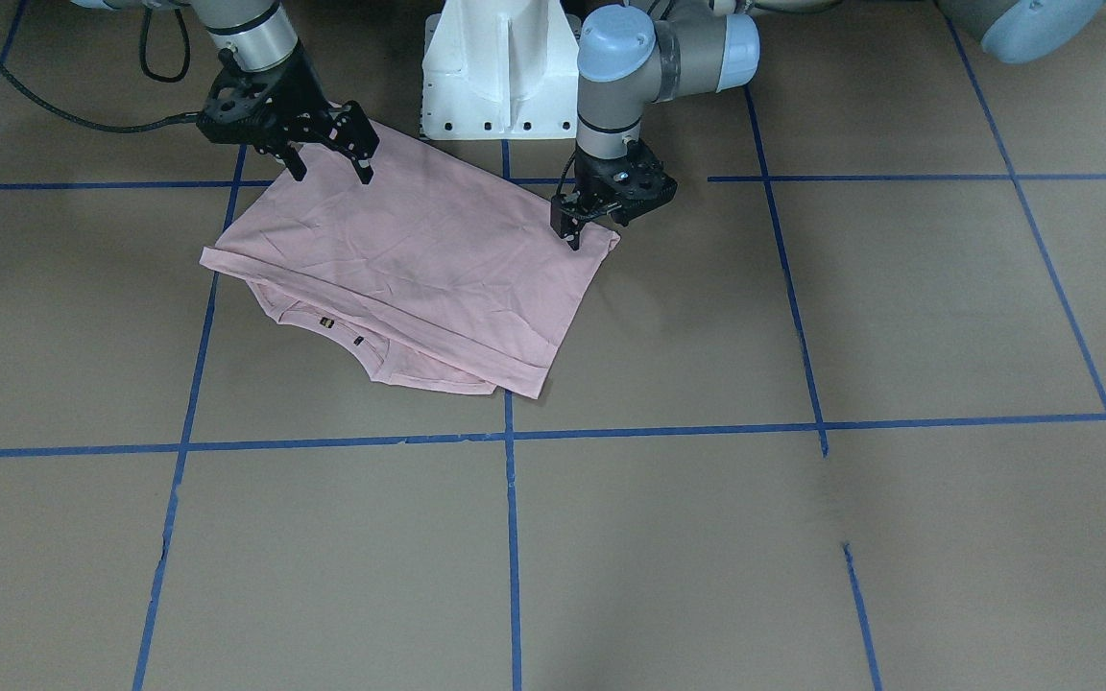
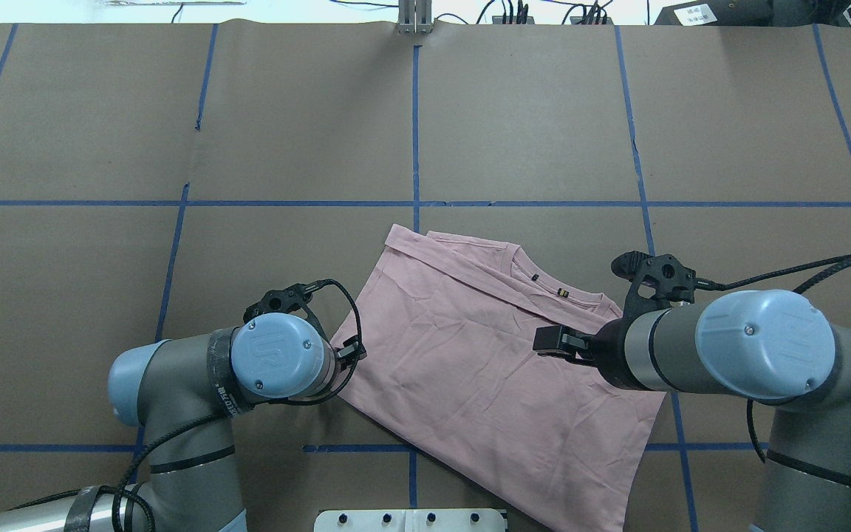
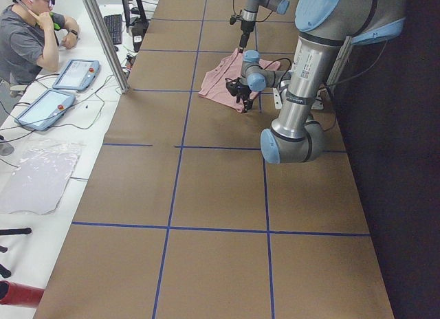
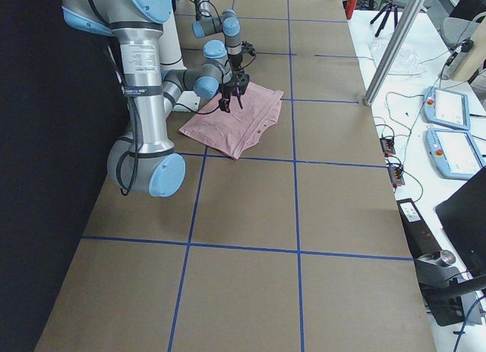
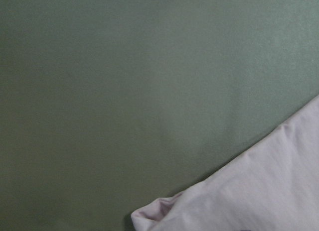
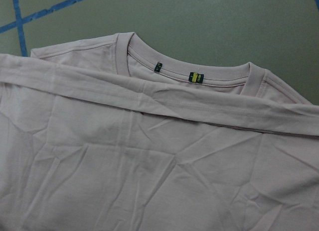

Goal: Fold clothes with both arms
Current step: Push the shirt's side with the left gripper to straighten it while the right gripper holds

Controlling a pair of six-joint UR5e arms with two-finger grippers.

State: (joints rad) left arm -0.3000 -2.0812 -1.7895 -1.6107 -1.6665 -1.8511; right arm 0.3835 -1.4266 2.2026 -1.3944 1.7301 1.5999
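The pale pink T-shirt (image 1: 419, 259) lies flat on the table (image 1: 803, 537), askew to the blue tape lines (image 1: 512, 537) and folded over once. Its hem (image 6: 149, 104) runs as a straight band across the body just short of the ribbed collar (image 6: 199, 66), so the collar and two small labels (image 6: 197, 77) show past it. No print is in view; the upper face is plain, finely creased cloth.

The right gripper (image 1: 330, 171) hangs above the cloth with its jaws spread wide and nothing between them. The shirt lies below them, and the hem and collar lie ahead of them, away from the robot.

The left gripper (image 1: 572, 233) points down at the shirt's opposite corner (image 5: 149, 216), which sits just below and beside its jaws. Those jaws are parted and starting to close, but do not hold the cloth yet.

With one gripper near each end of the shirt, only the left one is about to take its corner, while the right one waits open.
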